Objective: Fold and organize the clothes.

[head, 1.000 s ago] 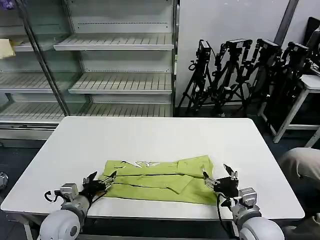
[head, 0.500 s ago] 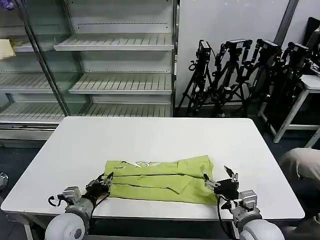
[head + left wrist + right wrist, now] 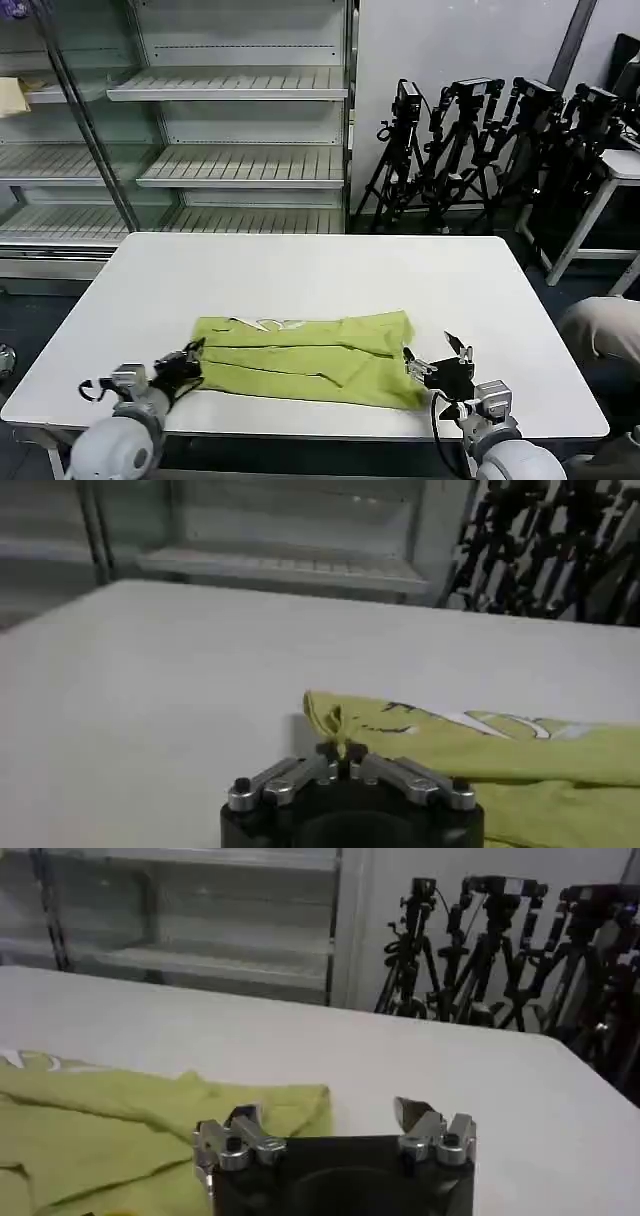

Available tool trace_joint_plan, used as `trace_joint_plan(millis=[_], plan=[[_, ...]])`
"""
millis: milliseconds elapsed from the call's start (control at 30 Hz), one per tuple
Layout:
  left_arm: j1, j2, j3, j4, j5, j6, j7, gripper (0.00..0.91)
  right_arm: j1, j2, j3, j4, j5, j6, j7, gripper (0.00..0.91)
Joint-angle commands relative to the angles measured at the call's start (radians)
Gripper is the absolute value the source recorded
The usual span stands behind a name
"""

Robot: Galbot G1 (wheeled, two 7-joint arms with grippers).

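On white table (image 3: 300, 270), soft folded T-shirt (image 3: 310, 358)

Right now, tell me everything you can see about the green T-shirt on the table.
The T-shirt is lime yellow-green, of thin soft cloth, folded into a long band lying flat near the front edge of the white table, with creases running along it and part of its black-and-white print showing at the far edge. The left gripper is shut on its left corner, pinching a small bunch of cloth. The right gripper stands open at its right end.
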Motion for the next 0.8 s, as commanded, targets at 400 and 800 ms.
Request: trace_joint_plan(millis=[400,800], plan=[[0.049,0.23,-0.265,-0.08,0.188,-0.003,0.169,0.01,0.005,0.01,0.0,0.02,-0.011,0.019,-0.003,0.907],[0.003,0.008,0.213,-0.275,0.25,-0.002,0.172,0.01,-0.058,-0.013,0.066,0.05,-0.023,0.019,-0.002,0.907]])
